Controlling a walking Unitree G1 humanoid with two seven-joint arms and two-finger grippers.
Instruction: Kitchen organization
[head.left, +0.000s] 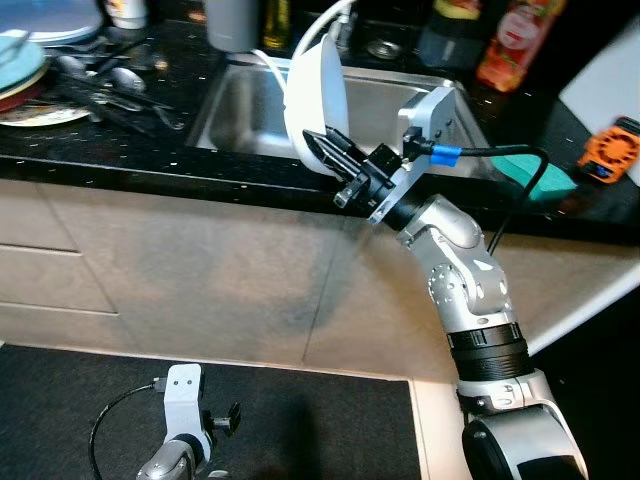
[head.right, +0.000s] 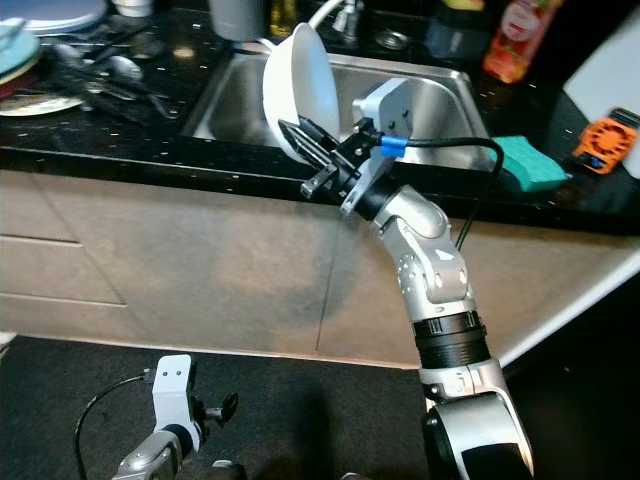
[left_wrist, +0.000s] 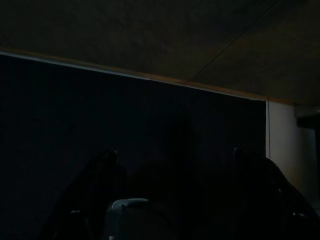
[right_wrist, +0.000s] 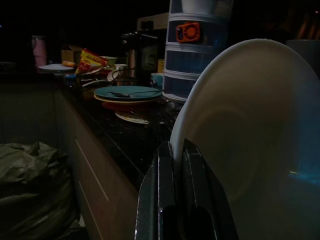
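Observation:
A white bowl is held on edge, almost upright, over the front rim of the steel sink. My right gripper is shut on the bowl's lower rim; in the right wrist view its black fingers pinch the bowl between them. My left arm hangs idle low over the dark floor mat, with its gripper near the bottom of the picture.
Stacked plates and loose cutlery lie on the black counter left of the sink. A green sponge and an orange tool sit on the right. Bottles stand behind the sink. Beige cabinet fronts run below.

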